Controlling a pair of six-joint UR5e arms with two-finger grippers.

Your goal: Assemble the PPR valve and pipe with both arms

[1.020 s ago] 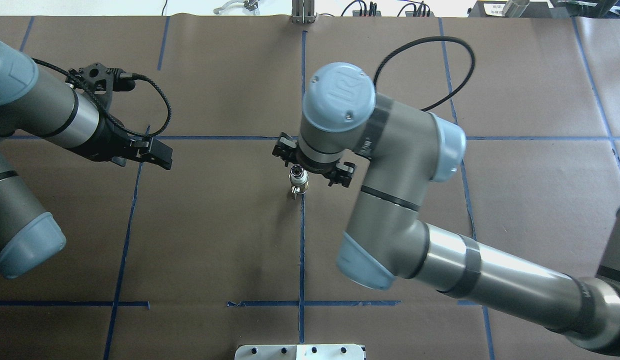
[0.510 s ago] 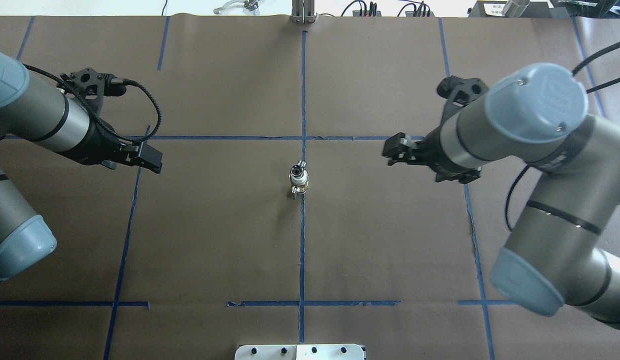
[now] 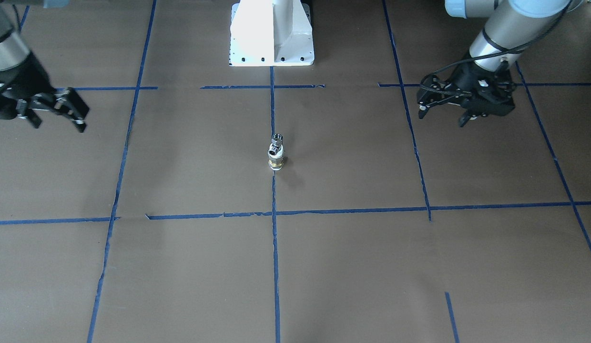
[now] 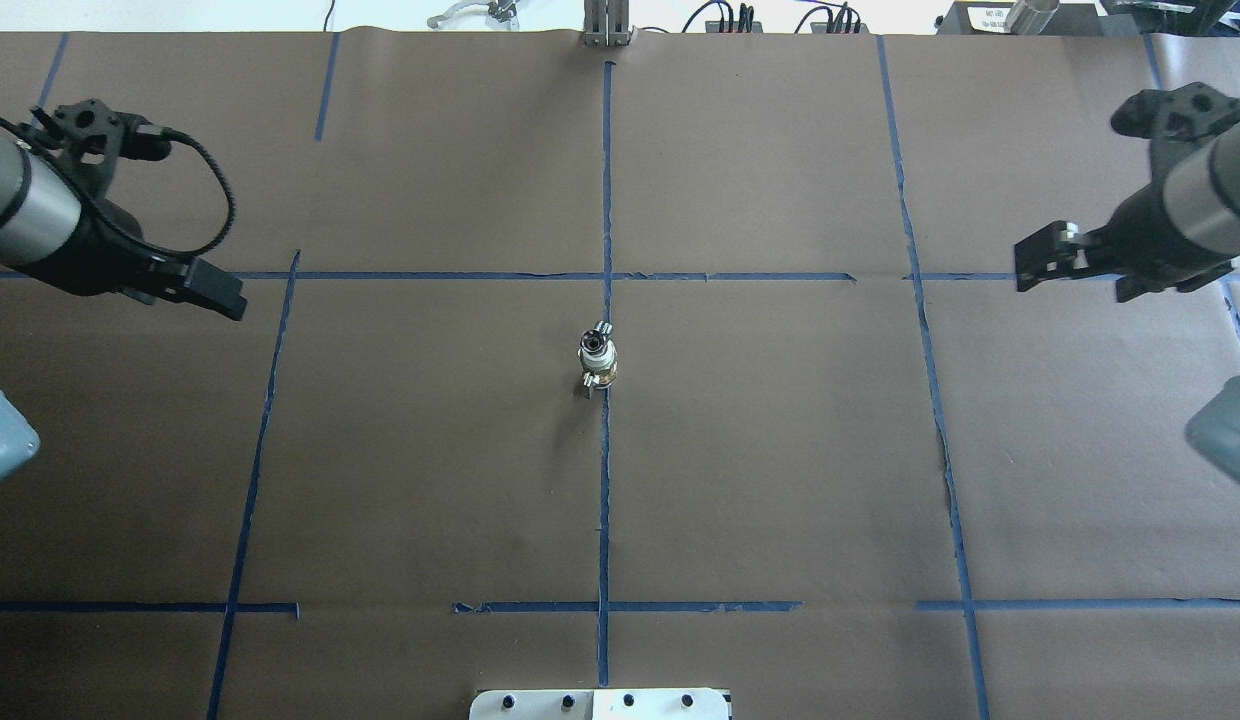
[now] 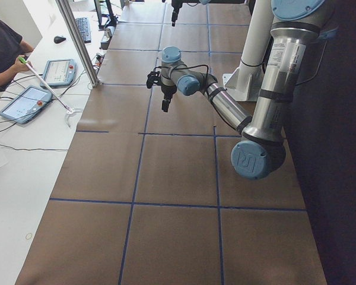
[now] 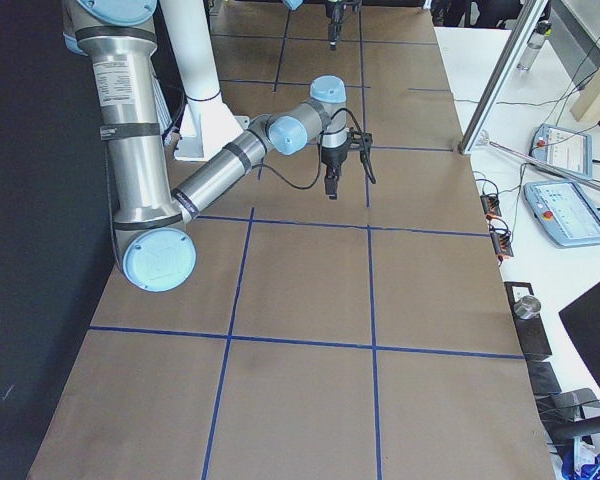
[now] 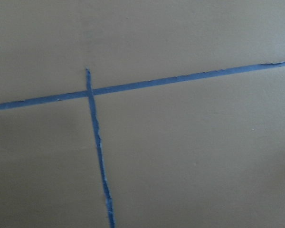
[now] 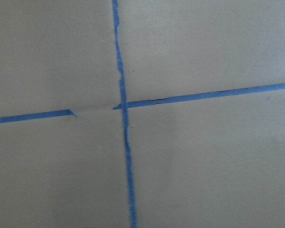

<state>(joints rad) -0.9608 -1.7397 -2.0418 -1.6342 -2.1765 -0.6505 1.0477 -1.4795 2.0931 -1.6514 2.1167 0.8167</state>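
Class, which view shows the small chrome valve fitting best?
Exterior front-facing: the small shiny chrome valve shows its side atop the white brass-banded pipe. Overhead exterior foreshortens it from above. Side and wrist views do not show it.

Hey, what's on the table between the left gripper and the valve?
Only bare brown paper crossed by one blue tape line lies between the left gripper and the valve. The overhead view shows it.
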